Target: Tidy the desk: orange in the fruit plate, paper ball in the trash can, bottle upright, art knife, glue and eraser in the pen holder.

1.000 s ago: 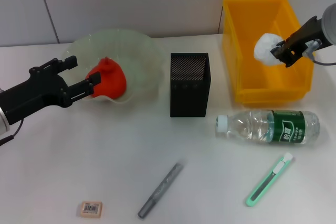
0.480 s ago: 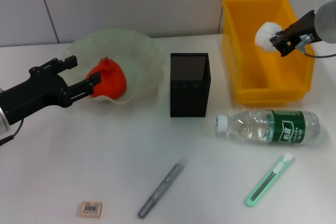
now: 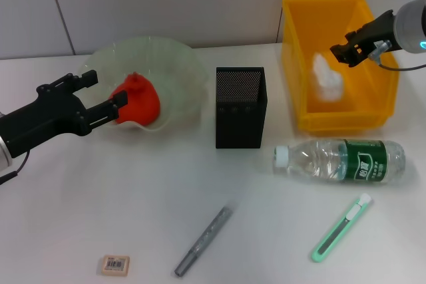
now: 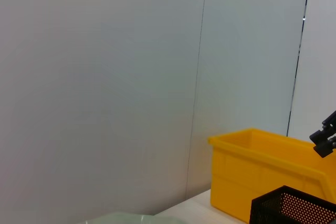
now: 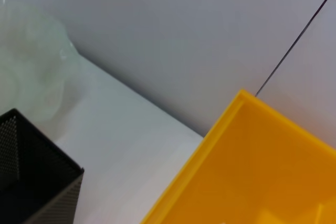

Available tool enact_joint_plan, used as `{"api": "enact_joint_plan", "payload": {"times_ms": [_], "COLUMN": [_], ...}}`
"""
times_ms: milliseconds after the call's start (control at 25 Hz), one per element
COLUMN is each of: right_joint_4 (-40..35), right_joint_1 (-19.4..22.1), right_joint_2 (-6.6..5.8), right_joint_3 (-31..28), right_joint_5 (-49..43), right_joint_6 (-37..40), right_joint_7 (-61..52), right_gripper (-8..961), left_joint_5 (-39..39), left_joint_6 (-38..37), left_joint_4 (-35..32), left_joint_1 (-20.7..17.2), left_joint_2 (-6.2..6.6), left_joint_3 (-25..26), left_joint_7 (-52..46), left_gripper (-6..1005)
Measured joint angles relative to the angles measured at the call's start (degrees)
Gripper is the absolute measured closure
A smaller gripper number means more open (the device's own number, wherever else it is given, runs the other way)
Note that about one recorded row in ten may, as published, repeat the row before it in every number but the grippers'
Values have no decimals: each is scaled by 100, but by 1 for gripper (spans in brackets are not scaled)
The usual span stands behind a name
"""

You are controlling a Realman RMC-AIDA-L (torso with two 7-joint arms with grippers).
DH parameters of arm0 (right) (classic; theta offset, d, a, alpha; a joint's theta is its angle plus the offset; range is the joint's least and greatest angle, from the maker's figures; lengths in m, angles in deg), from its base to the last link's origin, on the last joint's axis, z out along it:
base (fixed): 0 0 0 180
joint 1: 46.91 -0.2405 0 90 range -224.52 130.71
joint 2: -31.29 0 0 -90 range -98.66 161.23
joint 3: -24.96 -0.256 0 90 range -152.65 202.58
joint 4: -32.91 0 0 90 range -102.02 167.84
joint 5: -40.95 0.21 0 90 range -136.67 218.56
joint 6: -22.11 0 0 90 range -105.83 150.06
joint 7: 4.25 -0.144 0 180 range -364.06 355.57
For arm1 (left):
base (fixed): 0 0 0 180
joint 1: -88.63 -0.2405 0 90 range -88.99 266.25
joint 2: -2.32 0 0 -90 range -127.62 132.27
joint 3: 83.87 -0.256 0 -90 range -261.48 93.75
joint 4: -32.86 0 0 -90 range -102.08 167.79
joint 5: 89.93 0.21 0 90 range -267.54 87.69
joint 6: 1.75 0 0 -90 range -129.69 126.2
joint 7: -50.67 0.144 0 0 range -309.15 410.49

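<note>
White desk, grey panelled wall behind.

Right gripper: poised above the trash can, fingers parted, holding nothing. Paper ball: blurred white lump inside the can below the gripper, clear of the fingers. Trash can: yellow bin at the far right of the desk; also seen from the left wrist and the right wrist.

Left gripper: at the left of the desk, jaws open just left of the orange; whether the fingers touch it cannot be told. Orange: sits in the fruit plate, toward its near rim. Fruit plate: pale green, far left of the desk.

Pen holder: black mesh cup, upright, between plate and trash can.

Bottle: lying on its side just in front of the trash can, cap pointing toward the robot's left.

Art knife: mint green, flat on the desk near the front edge, in front of the bottle.

Glue: grey stick, lying diagonally in front of the pen holder.

Eraser: tan block, label up, front left, well apart from the glue.
</note>
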Motion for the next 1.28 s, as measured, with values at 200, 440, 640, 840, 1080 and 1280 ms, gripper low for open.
{"api": "enact_joint_plan", "payload": {"times_ms": [200, 440, 640, 840, 1080, 1280], "right_joint_4": [-24, 244, 488, 495, 447, 237], "right_joint_1": [46, 484, 814, 1014, 1043, 1157], "right_joint_2": [10, 11, 4, 7, 2, 12], "right_joint_3": [-12, -23, -199, -699, -1422, -1727], "right_joint_5": [18, 863, 1977, 3742, 5323, 6252], "right_joint_6": [-105, -756, -1019, -693, 859, 1966], "right_joint_7": [-4, 124, 666, 1726, 2786, 3398], "right_gripper": [601, 338, 321, 307, 296, 287], "left_joint_5": [-33, -37, -37, -37, -38, -122], "left_joint_6": [-6, -9, -9, -8, -7, -73], "left_joint_4": [7, 9, 9, 28, 78, 199], "left_joint_1": [-28, -32, -43, -56, -45, -22], "left_joint_2": [0, 0, 0, 0, 0, 0], "left_joint_3": [0, -1, 0, 0, 0, 0], "left_joint_7": [2, 3, 3, 3, 3, 193], "left_gripper": [223, 223, 223, 223, 223, 224]}}
